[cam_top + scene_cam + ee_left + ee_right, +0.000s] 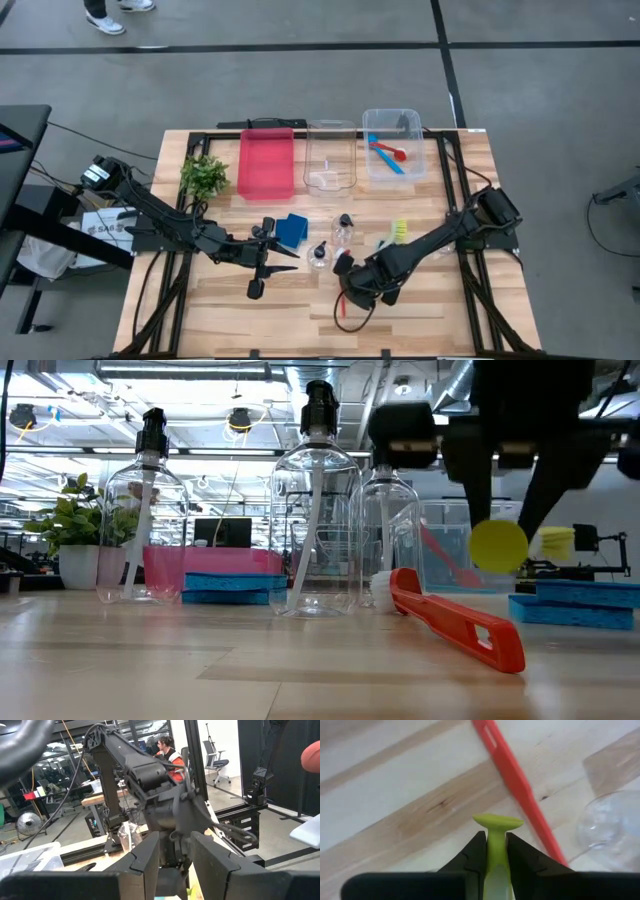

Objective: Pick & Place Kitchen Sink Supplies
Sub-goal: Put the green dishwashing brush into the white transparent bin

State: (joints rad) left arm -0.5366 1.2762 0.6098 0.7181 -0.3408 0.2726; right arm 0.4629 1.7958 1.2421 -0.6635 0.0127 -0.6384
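Yellow-green brush [496, 851], 1 item, is hanging clamped between the right gripper's [495, 845] fingers above the wooden table [395, 805], a red brush [517, 782] lying just beneath and beside, while the left gripper [262, 262], half-parted, is holding nothing.

Four clear bottles [318, 520] with black pumps. Four blue sponges [235, 588]. Two red brushes [460, 625], two yellow-green brushes [496, 845], one blue brush [384, 160]. Two clear bins [330, 160], one red tray [266, 165], one small plant [204, 175].
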